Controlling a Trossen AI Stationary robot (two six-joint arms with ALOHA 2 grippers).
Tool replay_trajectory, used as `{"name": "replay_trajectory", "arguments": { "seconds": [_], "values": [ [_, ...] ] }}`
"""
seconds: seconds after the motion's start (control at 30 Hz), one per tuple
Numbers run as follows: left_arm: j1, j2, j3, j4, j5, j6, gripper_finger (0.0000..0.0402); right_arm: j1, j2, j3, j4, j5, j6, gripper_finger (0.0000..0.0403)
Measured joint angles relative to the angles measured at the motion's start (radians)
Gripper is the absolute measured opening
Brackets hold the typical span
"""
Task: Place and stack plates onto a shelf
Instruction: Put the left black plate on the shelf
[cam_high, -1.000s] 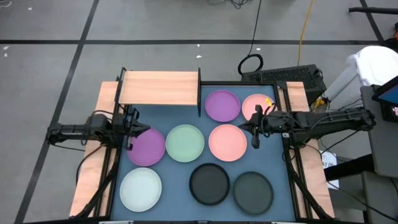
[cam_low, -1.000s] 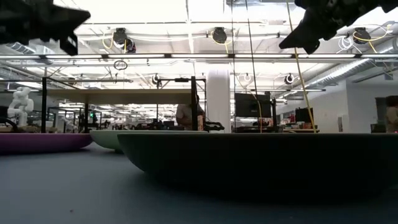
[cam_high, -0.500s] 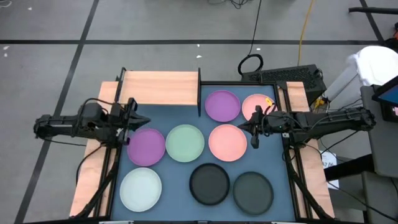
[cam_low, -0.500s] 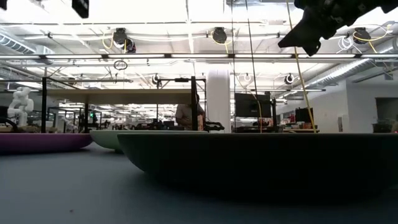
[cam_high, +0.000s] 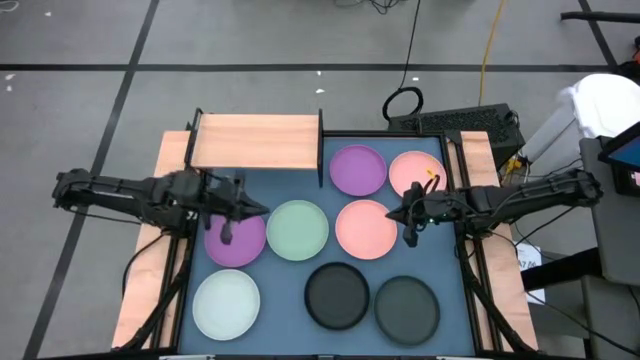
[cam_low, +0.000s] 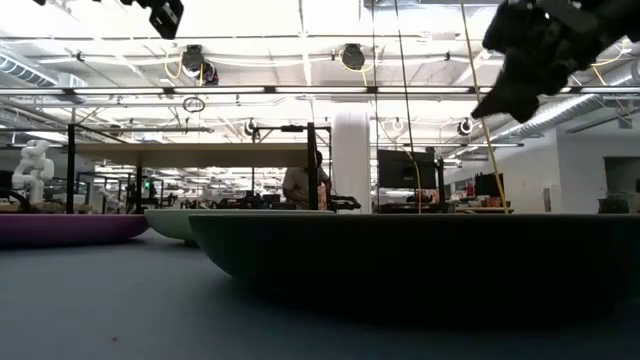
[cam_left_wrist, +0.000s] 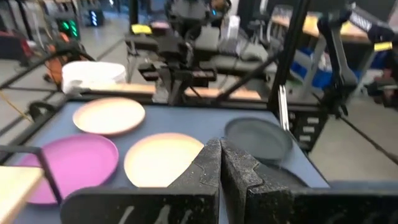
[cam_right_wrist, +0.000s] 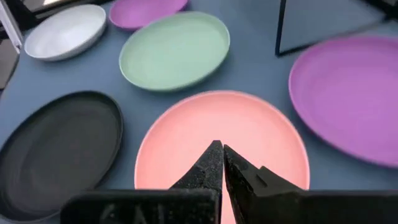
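Note:
Eight plates lie flat on the blue-grey tabletop: purple (cam_high: 236, 240), pale green (cam_high: 297, 229), pink (cam_high: 365, 229), a second purple (cam_high: 358, 169), a second pink (cam_high: 413, 171), whitish (cam_high: 227, 305) and two black (cam_high: 337, 296) (cam_high: 407, 308). The light-wood shelf (cam_high: 255, 141) stands at the far left. My left gripper (cam_high: 258, 209) (cam_left_wrist: 219, 149) hangs shut in the air between the near purple and the green plate. My right gripper (cam_high: 392, 214) (cam_right_wrist: 219, 152) is shut above the pink plate's (cam_right_wrist: 186, 134) right rim, clear of it.
The shelf's black frame post (cam_high: 320, 150) stands beside the far purple plate. Wooden side rails (cam_high: 150, 260) run along both table edges. A black plate (cam_low: 420, 260) fills the low view. A cable loop and a keyboard (cam_high: 455, 122) lie beyond the far right corner.
My left gripper drew back toward the table's left edge and rose, then swung right, from over the near purple plate's left rim to its far right rim beside the green plate. My right gripper sank and shifted slightly toward the near edge, over the pink plate. The plates kept still.

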Motion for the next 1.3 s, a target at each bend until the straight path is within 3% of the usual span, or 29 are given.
{"name": "replay_trajectory", "arguments": {
  "seconds": [0.13, 0.37, 0.5, 0.87, 1.3],
  "values": [
    [-0.033, 0.082, 0.0, 0.03, -0.023, -0.015, 0.0001, 0.023, 0.001, -0.075, 0.067, 0.0, 0.088, 0.0],
    [-0.117, 0.218, 0.0, 0.037, -0.046, -0.055, 0.0001, 0.094, 0.001, -0.213, 0.355, 0.005, 0.181, 0.0],
    [-0.171, 0.278, 0.0, 0.037, -0.053, -0.047, 0.0001, 0.144, 0.002, -0.221, 0.383, 0.065, 0.208, 0.0],
    [-0.193, 0.305, 0.0, 0.045, -0.055, -0.072, 0.0001, 0.209, 0.026, -0.089, 0.325, 0.131, 0.108, 0.0],
    [-0.192, 0.305, 0.0, 0.061, -0.055, -0.051, 0.0001, 0.282, 0.283, 0.133, 0.077, 0.073, 0.136, 0.0]
  ]
}}
